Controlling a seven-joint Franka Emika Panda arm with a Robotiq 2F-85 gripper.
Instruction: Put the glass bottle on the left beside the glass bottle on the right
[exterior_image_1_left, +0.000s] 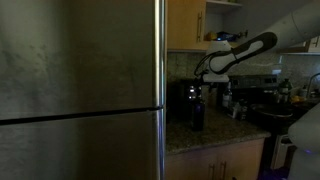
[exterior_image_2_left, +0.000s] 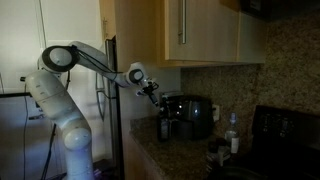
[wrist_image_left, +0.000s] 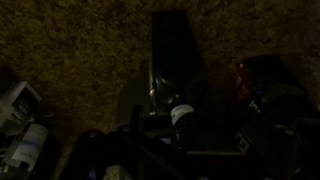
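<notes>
Claw (exterior_image_2_left: 153, 94) dim above dark bottle (exterior_image_2_left: 163, 126)

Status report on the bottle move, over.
Gripper just above dark glass bottle, open. Bottle upright on speckled counter. Black coffee machine close beside it.

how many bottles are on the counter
2 clearly: a dark bottle below the gripper, beside the coffee maker, and a paler bottle on the coffee maker's other side. The counter is dim and cluttered, so more may be hidden.
</notes>
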